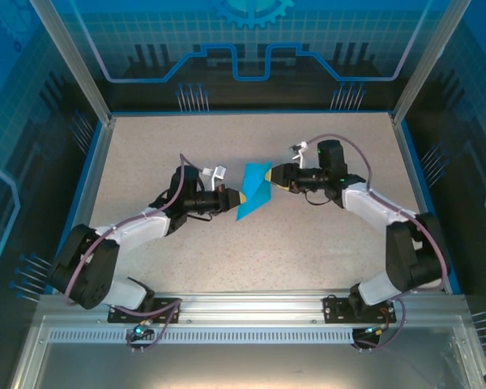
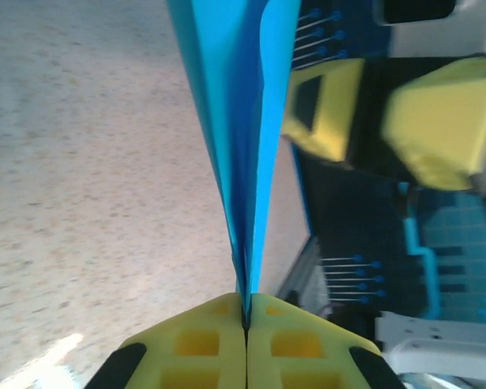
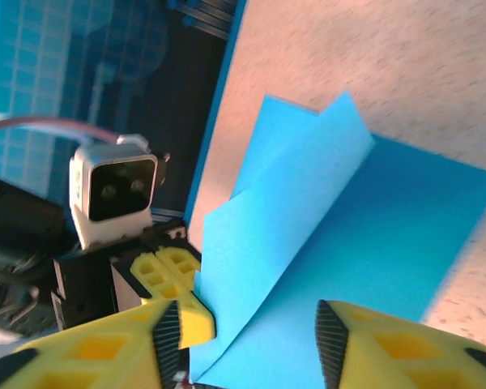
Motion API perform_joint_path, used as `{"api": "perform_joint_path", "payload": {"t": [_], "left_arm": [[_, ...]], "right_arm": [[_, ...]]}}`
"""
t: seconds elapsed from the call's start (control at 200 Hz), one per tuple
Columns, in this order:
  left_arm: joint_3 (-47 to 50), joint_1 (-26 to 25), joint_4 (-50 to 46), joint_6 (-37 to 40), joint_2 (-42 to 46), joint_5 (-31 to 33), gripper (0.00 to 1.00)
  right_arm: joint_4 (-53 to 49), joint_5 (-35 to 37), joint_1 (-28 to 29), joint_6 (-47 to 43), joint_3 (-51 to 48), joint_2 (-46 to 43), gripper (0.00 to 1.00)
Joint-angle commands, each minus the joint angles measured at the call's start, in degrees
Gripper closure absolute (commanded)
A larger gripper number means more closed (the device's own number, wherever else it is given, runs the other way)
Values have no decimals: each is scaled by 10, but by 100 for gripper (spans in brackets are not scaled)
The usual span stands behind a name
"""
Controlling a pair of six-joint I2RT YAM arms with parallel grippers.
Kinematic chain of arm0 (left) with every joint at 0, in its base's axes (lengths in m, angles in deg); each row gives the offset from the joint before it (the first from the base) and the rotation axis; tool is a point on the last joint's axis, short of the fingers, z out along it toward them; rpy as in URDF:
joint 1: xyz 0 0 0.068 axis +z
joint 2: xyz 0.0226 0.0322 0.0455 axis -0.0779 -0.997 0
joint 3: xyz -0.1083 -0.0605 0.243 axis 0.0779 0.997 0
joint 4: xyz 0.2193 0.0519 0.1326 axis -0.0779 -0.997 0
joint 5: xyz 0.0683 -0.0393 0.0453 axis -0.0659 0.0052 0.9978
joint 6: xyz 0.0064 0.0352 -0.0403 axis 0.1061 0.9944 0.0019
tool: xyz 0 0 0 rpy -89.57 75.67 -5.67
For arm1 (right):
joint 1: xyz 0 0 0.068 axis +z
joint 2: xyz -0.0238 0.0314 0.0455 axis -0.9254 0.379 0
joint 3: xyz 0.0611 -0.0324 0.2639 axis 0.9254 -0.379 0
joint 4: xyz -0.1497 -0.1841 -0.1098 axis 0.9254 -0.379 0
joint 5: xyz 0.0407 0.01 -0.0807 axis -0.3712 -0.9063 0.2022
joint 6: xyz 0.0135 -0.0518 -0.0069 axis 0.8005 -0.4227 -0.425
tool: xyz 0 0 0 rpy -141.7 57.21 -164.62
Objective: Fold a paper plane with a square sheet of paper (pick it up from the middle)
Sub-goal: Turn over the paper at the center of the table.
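Pinching the folded bright blue square sheet of paper (image 1: 253, 194) at the desk (image 1: 324, 247) centre in pressed-together left fingers (image 2: 198, 348), with right fingers (image 3: 105, 356) spread round its right end, so could sag or unfold on that lone pinch.

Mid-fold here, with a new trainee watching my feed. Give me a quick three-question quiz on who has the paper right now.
1. True or false: the left gripper is clamped shut on an edge of the blue paper.
2. Pick one. The right gripper has its jaws:
A. pinched tight on the paper
B. apart, with the paper running between them
C. shut on nothing, far from the paper
3. Fill in the missing word: in the top view, the paper sits ___ the two grippers' tips.

Key: 1 true. 2 B. 3 between.
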Motion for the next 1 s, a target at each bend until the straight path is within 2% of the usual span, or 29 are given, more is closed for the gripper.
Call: {"api": "perform_joint_path", "payload": {"t": [0.0,0.12,0.19,0.37,0.46,0.65,0.74,0.83,0.995], "left_arm": [[-46,1,-173,105,43,99,92],[-108,-37,-358,181,57,283,88],[-141,-68,-432,204,49,394,87],[-191,-118,-539,181,-8,617,88],[-210,-135,-582,155,-51,703,89],[-258,-163,-641,116,-146,802,88],[-280,-175,-657,109,-184,823,88],[-293,-185,-648,109,-212,807,85],[-299,-200,-605,109,-247,723,76]], "right_arm": [[-101,108,-6,-60,-7,-54,38],[-126,184,-4,-70,-30,-91,27],[-129,215,-2,-70,-52,-110,23],[-140,263,-1,-66,-73,-135,19],[-144,273,-1,-67,-78,-138,19],[-146,280,-1,-64,-82,-130,18],[-145,280,-1,-61,-84,-127,18],[-145,284,-1,-57,-85,-125,18],[-147,291,-1,-51,-87,-125,18]]}}
